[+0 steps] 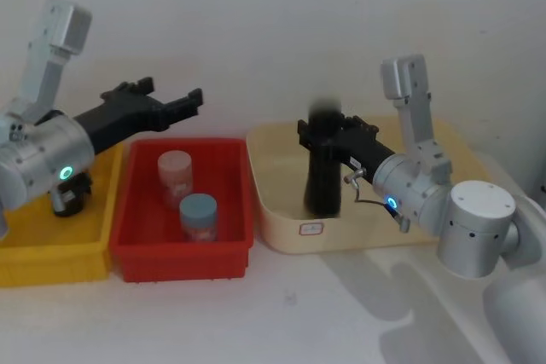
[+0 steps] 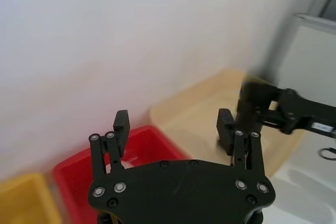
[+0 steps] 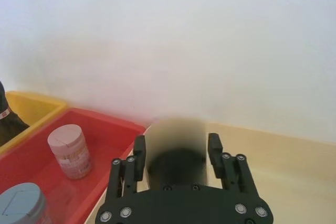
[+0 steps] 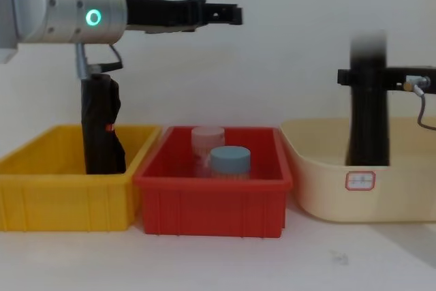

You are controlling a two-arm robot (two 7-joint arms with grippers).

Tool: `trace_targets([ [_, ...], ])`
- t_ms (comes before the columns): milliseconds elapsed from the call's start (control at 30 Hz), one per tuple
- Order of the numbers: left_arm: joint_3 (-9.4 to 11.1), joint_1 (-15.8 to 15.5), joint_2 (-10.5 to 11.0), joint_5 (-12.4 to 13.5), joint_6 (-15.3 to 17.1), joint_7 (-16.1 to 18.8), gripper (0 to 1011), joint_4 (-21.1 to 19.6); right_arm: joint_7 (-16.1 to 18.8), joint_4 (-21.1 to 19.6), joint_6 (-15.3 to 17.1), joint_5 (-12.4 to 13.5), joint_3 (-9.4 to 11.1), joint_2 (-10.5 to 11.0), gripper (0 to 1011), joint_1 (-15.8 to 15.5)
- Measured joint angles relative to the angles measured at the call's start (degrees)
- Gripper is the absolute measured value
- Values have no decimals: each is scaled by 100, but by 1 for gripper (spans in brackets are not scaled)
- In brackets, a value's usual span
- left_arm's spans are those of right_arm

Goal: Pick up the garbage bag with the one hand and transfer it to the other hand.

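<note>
Our left pincer point(image 1: 171, 91) hangs open, holding nothing. Far to its right, our right pincer point(image 1: 328, 135) lets go of the garbage bag point(image 1: 322, 181), upright between its fingers. We think this is the release. Next, leave it in the cream bin and move the arm away.

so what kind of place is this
Probably a robot lab test bench: white tabletop, bare white wall, a row of three plastic bins. The right gripper is letting go of a smooth black garbage bag roll in the cream bin; the left gripper hovers open above the red bin.
</note>
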Motion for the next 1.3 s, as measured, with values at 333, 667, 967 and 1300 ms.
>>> trace_targets([
  [333, -282, 423, 36, 62, -189, 641, 1001, -224, 43, 38, 6, 11, 48, -11, 939, 14],
  [667, -443, 655, 52, 93, -299, 961, 1002, -328, 66, 51, 4, 15, 71, -16, 1001, 19],
  [967, -503, 740, 56, 104, -340, 1078, 1001, -362, 219, -147, -113, 19, 72, 13, 1001, 4],
  [1300, -536, 788, 61, 111, -362, 1146, 1001, -382, 619, -588, -184, 163, -18, 124, 1001, -48],
])
